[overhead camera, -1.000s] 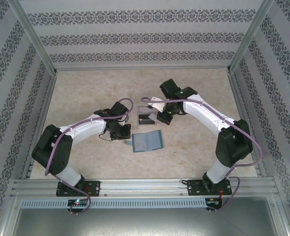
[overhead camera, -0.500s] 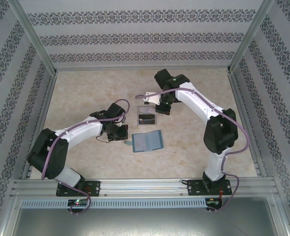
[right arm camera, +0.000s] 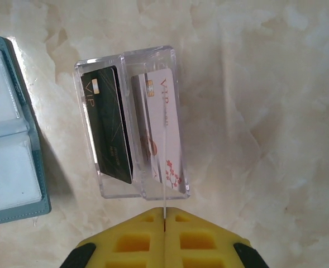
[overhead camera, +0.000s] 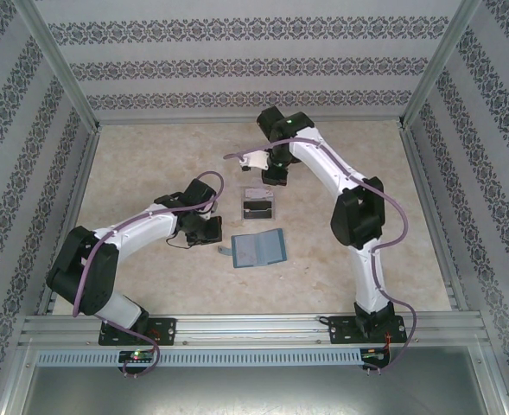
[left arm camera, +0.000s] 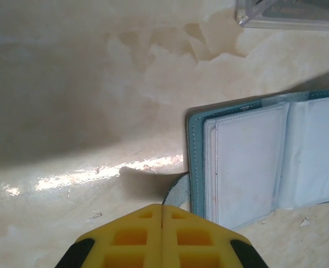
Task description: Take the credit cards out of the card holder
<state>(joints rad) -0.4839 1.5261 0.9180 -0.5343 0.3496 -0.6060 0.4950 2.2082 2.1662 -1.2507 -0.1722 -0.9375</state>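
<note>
The right gripper (right arm camera: 164, 211) is closed on what looks like 1 credit card (right arm camera: 165, 167), held edge-on (just a thin pale line running out from between its fingers). It hangs over the clear box (right arm camera: 122, 56), whose 2 slots hold a dark card (right arm camera: 108, 123) and a pale card (right arm camera: 153, 117). The held edge runs parallel to the slots' long axis, above the pale card's side. The open card holder (left arm camera: 253, 162) lies flat just ahead and to the right of the closed, empty left gripper (left arm camera: 162, 207), the nearer arm. Its visible sleeves look empty.
</note>
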